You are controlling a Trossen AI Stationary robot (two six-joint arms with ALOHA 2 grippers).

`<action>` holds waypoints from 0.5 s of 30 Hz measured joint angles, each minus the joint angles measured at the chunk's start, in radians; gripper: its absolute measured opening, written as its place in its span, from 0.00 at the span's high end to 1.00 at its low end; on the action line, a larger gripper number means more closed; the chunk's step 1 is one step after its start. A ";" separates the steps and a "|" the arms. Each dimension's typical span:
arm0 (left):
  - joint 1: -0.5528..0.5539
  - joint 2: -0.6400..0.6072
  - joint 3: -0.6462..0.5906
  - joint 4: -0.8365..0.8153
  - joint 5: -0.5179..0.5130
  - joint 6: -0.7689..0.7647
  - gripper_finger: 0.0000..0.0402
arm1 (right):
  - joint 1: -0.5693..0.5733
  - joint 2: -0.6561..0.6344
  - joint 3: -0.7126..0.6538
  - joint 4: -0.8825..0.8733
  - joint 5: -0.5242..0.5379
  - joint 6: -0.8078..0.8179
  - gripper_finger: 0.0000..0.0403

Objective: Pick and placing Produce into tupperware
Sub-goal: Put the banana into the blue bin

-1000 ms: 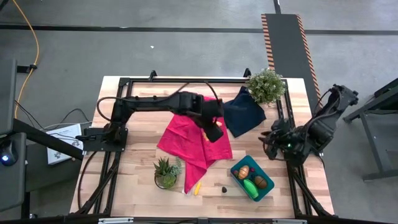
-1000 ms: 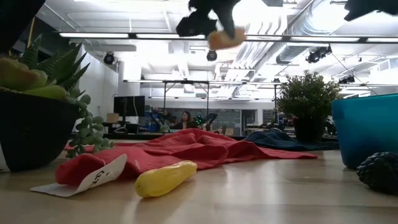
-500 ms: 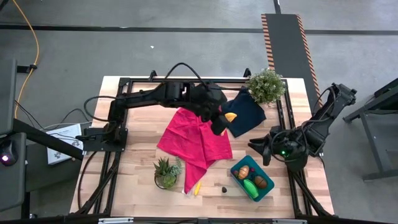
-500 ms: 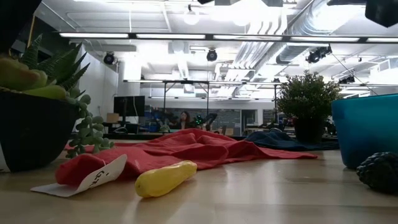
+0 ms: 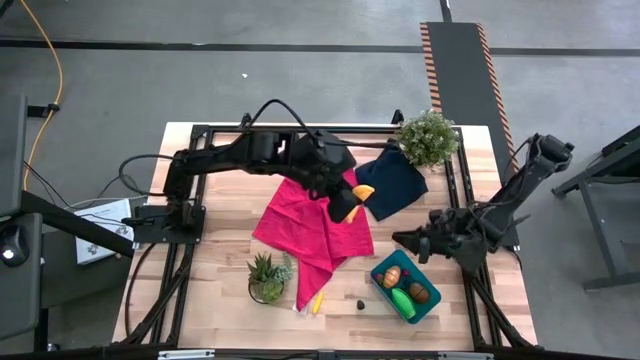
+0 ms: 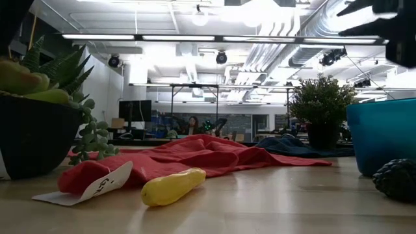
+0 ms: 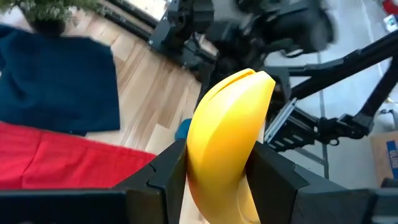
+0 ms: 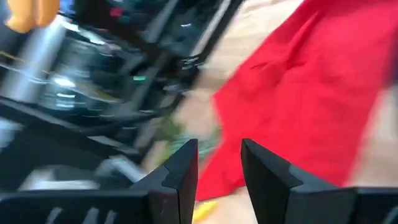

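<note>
My left gripper (image 5: 352,200) hangs above the red cloth (image 5: 310,228), shut on a yellow banana (image 7: 227,137), which also shows in the high view as the banana (image 5: 365,190). My right gripper (image 5: 403,240) hovers beside the teal tupperware (image 5: 383,270), pointing toward the table's left; its fingers (image 8: 183,171) stand slightly apart with nothing between them. Several produce pieces lie in the tub. A yellow squash (image 6: 172,185) lies on its side on the wood by the cloth's near tip, and a dark piece (image 5: 360,300) sits near the tub. My left gripper pinches the banana by its two sides (image 7: 199,162) between its two fingers. The fingers slant down toward the table's right. One end of the banana (image 7: 252,81) sticks out past the fingertips. The banana is lifted clear above the cloth.
A navy cloth (image 5: 395,180) lies at the far right beside a leafy potted plant (image 5: 427,137). A succulent pot (image 5: 267,277) stands near the front, left of the cloth's tip. A paper tag (image 6: 104,185) lies by the loose squash. Bare wood shows at the front left.
My left gripper has risen with the banana, out of the top of the low view, and tipped toward level. My right gripper has come down and swung toward the table's left, rolling as it went, and now hangs near the tub.
</note>
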 joint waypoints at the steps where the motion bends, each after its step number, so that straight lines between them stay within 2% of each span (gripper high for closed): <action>1: -0.005 -0.003 0.000 0.006 0.000 0.002 0.65 | 0.000 0.000 -0.050 0.142 -0.025 -0.035 0.72; 5: -0.007 -0.020 0.001 0.014 -0.007 0.010 0.65 | -0.019 0.011 -0.217 0.716 -0.127 -0.291 0.72; 8: -0.007 -0.021 0.000 0.020 -0.007 0.009 0.65 | -0.060 0.009 -0.276 0.998 -0.169 -0.480 0.72; 11: -0.007 -0.025 0.000 0.079 0.014 0.003 0.65 | -0.119 0.006 -0.279 1.110 -0.232 -0.594 0.72; 15: -0.010 -0.026 0.000 0.145 0.038 -0.007 0.65 | -0.206 0.007 -0.234 1.066 -0.336 -0.612 0.71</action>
